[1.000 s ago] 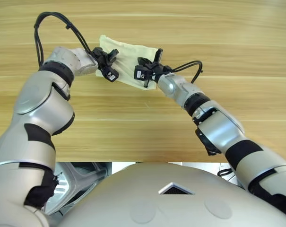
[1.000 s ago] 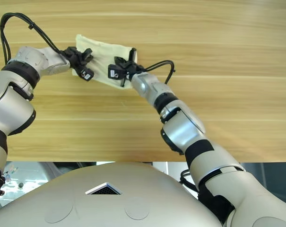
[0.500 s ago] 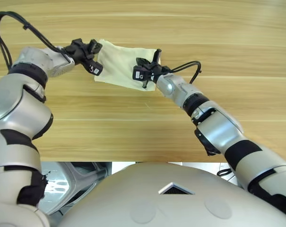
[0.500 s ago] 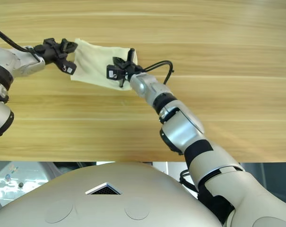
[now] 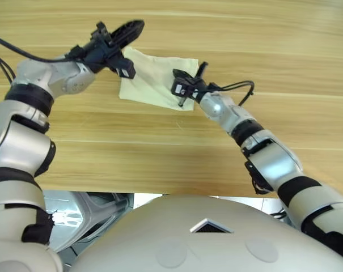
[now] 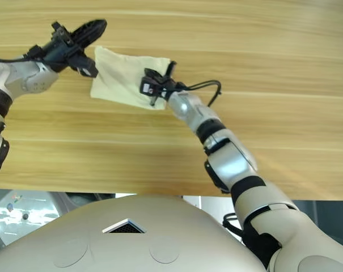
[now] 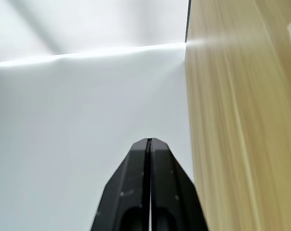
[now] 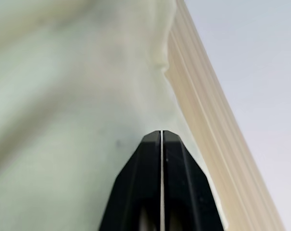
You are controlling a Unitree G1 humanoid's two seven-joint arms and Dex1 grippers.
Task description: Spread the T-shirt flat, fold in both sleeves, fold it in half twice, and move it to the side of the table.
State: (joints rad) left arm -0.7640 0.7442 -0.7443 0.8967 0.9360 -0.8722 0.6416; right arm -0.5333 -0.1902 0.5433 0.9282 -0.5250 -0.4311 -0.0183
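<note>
- Shirt (image 5: 154, 79) is lying on the table (image 5: 273, 45) as a small pale-yellow rectangle, apparently folded, out ahead and toward my left.
- Handling, my guess: light, soft and limp. The layers are likely to slide over one another and sag open if I lift by one corner. Not fragile, and probably gliding easily on the smooth wood.
- Where to take hold, as I judge it: pinch through all the layers at two spots on one folded edge, or press flat on top and drag.
- Left gripper (image 7: 149, 140): fingers are pressing together on nothing. In the head views it is hanging above the table over the shirt's far left corner, apart from the cloth and pointing away past the table's far edge.
- Right gripper (image 8: 161, 132): fingers are also pressing together, and I am seeing no cloth between them. The tip is sitting over the shirt in its right part, nearer the far edge, close to the surface. Whether it is actually touching, I cannot tell.
- The shirt is lying between my two grippers.
</note>
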